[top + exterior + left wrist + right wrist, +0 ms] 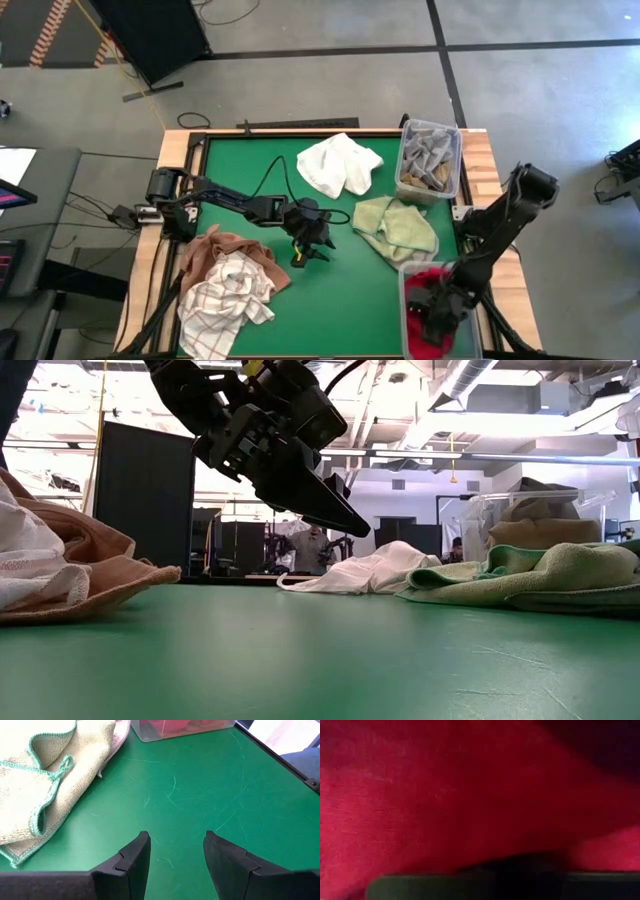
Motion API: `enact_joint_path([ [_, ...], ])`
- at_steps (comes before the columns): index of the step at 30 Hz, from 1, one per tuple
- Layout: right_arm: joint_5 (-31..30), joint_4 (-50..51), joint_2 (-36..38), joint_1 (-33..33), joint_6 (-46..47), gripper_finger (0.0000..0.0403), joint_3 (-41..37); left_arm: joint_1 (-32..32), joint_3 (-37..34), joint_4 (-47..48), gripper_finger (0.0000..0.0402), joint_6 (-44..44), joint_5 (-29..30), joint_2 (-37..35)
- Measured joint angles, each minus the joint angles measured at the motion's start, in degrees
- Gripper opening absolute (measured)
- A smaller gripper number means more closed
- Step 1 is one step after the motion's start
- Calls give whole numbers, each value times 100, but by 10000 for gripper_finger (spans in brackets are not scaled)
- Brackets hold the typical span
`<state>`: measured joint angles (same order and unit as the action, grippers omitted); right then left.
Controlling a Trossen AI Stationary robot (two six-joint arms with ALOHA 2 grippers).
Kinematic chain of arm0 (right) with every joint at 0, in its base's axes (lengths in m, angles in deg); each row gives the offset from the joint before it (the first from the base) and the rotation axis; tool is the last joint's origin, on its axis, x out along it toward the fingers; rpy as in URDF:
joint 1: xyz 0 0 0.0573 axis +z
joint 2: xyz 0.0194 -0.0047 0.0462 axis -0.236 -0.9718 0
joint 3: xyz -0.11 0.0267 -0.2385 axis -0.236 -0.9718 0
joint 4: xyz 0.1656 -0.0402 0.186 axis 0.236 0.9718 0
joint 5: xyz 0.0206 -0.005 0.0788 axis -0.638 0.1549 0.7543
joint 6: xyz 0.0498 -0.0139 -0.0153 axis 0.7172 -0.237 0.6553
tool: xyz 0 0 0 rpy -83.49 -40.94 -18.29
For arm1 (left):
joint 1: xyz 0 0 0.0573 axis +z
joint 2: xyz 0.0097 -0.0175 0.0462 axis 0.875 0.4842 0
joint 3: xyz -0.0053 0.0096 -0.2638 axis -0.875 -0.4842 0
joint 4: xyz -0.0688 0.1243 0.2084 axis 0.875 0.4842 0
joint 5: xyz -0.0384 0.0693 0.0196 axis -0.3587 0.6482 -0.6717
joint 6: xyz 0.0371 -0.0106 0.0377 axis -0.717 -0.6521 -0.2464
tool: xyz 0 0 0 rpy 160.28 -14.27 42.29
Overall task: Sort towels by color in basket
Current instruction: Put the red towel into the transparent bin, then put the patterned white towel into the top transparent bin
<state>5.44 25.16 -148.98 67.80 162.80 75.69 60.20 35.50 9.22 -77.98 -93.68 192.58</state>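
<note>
The right gripper (437, 318) is reaching down into the near bin (404, 300), its fingers closed against the red towel (445, 790) lying there. The left gripper (175, 855) is hovering empty, fingers apart, over the mat (330, 290) between the checked towel (225, 300) and the green towel (395, 228). The white towel (338, 163) is lying beside the far bin (455, 178).

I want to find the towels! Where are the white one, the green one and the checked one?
white towel (338, 163), high view, middle of the bunched cloth.
green towel (397, 226), high view, its flat centre.
checked towel (226, 297), high view, its middle.
</note>
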Motion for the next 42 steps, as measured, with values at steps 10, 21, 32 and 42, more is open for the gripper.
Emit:
enact_joint_path([
  [10, -329, 281, 1119, -7, -261, 37, 185, 0, 0, -12, 174, 48, 0, 0],
  [21, -454, 402, 2088, -7, -563, 37, 185, 0, 0, 327, 174, -96, 2, 2],
  [32, -645, 409, 2815, -358, -1521, 37, 191, 0, 2, 978, 174, -535, 95, -348],
  [42, -671, 259, 2967, -1206, -2948, 37, 193, -25, 2, 2631, 174, -898, 457, -1578],
])
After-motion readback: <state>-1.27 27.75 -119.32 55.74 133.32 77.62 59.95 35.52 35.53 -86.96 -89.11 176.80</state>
